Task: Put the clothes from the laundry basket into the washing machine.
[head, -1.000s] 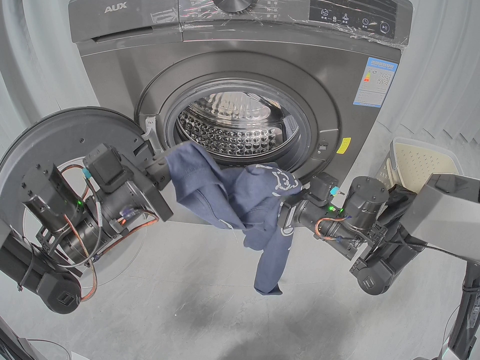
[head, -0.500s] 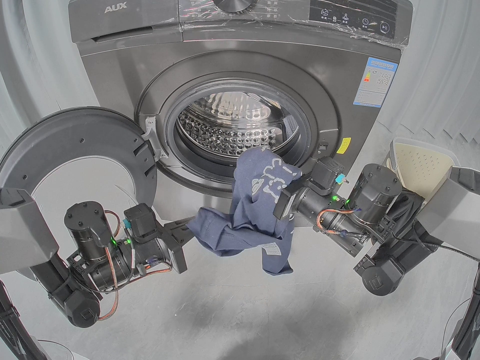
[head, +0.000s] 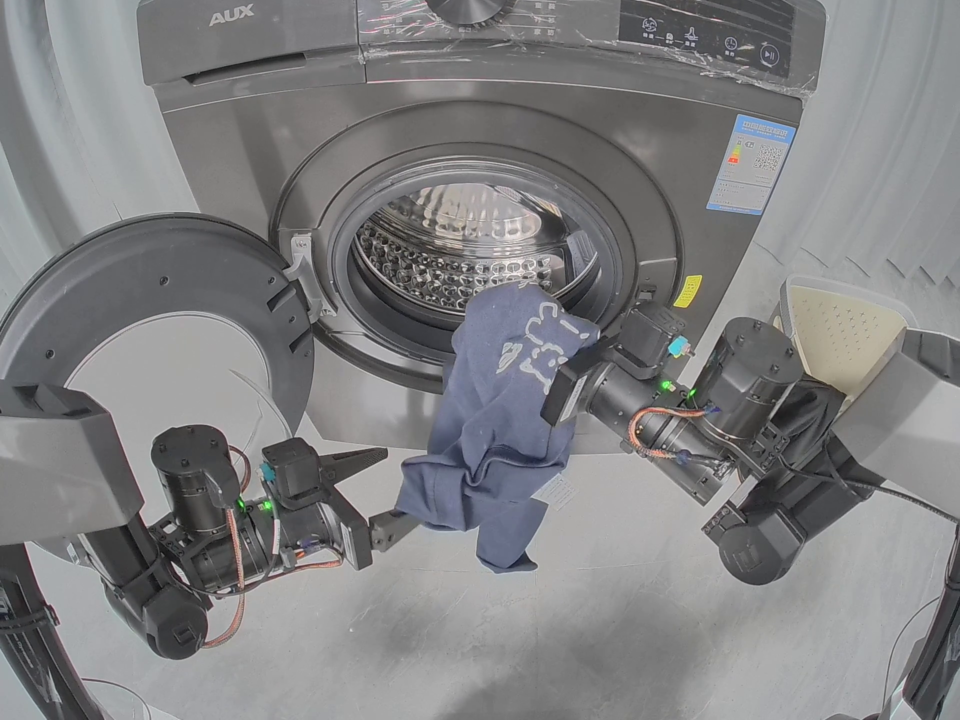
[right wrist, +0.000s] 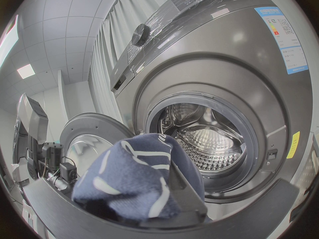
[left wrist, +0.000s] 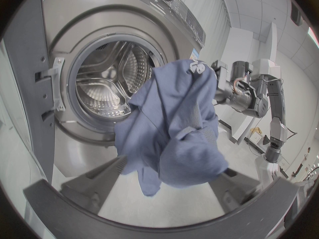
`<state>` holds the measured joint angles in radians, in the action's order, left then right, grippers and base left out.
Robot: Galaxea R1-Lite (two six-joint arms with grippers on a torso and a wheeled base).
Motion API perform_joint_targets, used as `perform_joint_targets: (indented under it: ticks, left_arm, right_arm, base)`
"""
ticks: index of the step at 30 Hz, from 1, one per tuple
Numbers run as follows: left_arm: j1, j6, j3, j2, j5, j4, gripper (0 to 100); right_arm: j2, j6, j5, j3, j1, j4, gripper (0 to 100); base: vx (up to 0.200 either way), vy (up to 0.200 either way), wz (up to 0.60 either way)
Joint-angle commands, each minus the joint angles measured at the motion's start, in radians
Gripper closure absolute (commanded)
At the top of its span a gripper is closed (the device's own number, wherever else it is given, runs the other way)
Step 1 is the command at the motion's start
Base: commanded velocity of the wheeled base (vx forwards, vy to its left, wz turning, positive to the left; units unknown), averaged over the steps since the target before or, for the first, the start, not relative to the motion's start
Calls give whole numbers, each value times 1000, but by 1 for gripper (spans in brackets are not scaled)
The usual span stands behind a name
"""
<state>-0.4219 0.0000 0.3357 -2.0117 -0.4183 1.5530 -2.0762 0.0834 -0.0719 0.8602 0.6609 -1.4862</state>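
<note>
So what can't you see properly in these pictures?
- Bottom of the laundry basket: in the head view the right arm covers it, so leftover clothes cannot be told.
- Tips of the right fingers: the blue garment drapes over them in the head and right wrist views.
- The garment's white print: folds hide part of it in every view.
- Whether the open left fingers touch the garment: in the head view, their edges overlap.
</note>
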Motion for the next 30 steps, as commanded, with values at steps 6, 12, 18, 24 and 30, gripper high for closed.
perform_joint_targets:
  ticks: [6,12,18,24,30]
  left_arm:
    - [-9,89,-110,-65,-50,2,0]
    - [-9,124,-187,-56,-93,2,0]
    - [-18,150,-142,-50,-94,4,0]
    - [-47,106,16,-61,-48,2,0]
    - [-103,23,201,-71,32,1,0]
  right_arm:
    - [-32,1,0,82,-21,12,100]
    - [-33,1,6,77,-10,10,100]
    - [-33,1,11,76,-9,9,100]
    - [-35,-1,11,72,6,10,100]
    - [-53,-1,14,79,29,12,100]
  base:
    - [0,0,0]
    - [0,0,0]
    - [0,0,0]
    - [0,0,0]
    - [0,0,0]
